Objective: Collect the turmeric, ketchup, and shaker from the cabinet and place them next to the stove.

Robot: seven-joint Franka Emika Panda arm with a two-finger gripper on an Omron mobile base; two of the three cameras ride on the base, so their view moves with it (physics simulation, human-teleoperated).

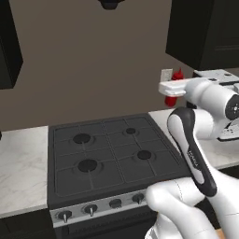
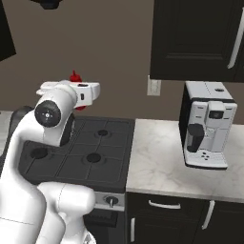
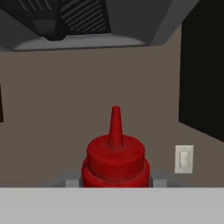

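Carrying ketchup [image 3: 115, 159] upright | gripper [image 3: 115, 180] clamped on its body | lower gently onto counter [image 2: 157, 157] beside stove [image 1: 109, 154], release 1 bottle level

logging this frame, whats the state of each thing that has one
ketchup: upright, held between the fingers, lifted off the counter
gripper: shut on the ketchup
stove: burners unlit, nothing on the grates
cabinet: door closed
coffee machine: standing on the counter, no cup under it
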